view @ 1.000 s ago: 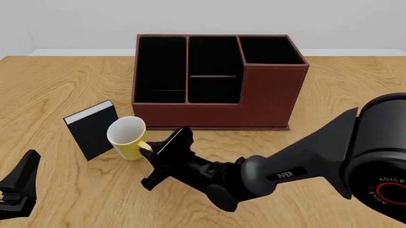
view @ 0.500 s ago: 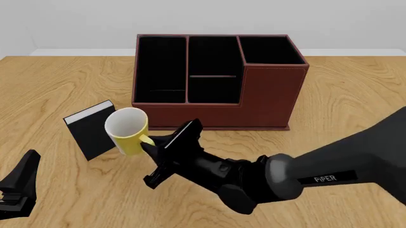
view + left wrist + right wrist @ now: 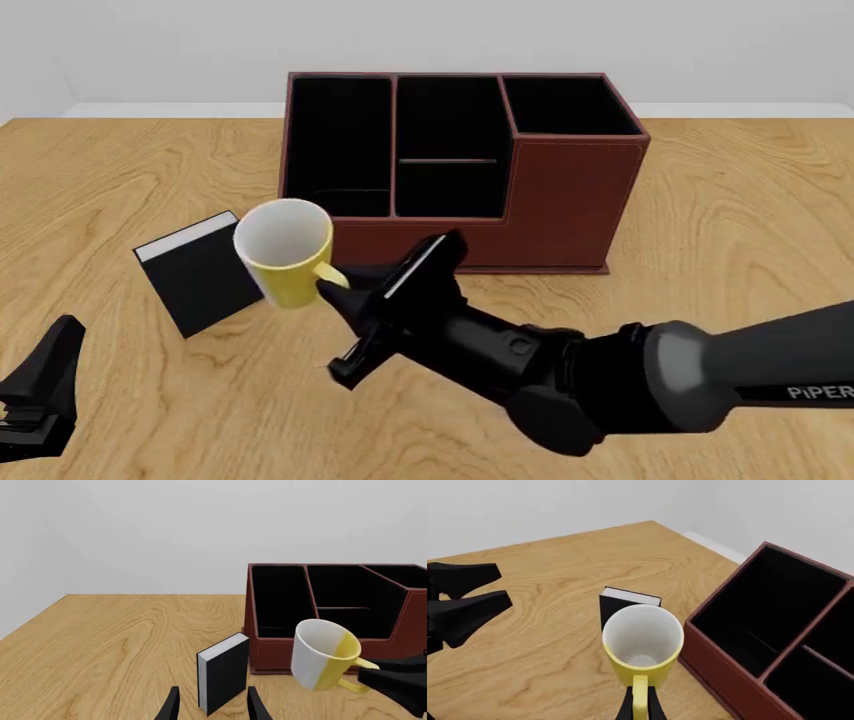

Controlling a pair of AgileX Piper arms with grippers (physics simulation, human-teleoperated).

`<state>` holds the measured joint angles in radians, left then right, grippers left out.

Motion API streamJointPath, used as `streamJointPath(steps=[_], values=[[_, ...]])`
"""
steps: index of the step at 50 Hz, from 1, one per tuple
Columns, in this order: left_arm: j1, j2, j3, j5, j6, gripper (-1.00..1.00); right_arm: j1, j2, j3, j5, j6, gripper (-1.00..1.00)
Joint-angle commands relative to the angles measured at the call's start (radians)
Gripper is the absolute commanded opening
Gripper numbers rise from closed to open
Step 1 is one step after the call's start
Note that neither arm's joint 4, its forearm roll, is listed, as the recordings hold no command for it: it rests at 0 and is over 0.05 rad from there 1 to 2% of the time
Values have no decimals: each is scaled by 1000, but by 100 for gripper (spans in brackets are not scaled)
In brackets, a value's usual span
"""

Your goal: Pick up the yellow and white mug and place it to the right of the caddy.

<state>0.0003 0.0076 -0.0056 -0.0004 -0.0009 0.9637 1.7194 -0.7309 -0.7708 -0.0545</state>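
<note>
Mug (image 3: 287, 252), one only, yellow and white, beside one caddy (image 3: 534, 190) and one book (image 3: 200, 272); right gripper (image 3: 350, 292) pinches its handle, left gripper (image 3: 34, 400) spread.

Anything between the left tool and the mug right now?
Yes: the small black book with white pages stands between the left tool and the yellow and white mug, shown in the left wrist view.

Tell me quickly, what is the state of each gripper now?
Left gripper: open, holding nothing.
Right gripper: closed on the handle of the mug.
</note>
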Motion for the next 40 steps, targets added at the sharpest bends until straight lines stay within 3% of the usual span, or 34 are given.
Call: streamJointPath(steps=[1, 40], values=[[0, 0, 0, 0, 0, 100, -2, -86, 37, 20, -7, -100], [0, 0, 0, 0, 0, 100, -17, -280, 119, 77, -46, -100]])
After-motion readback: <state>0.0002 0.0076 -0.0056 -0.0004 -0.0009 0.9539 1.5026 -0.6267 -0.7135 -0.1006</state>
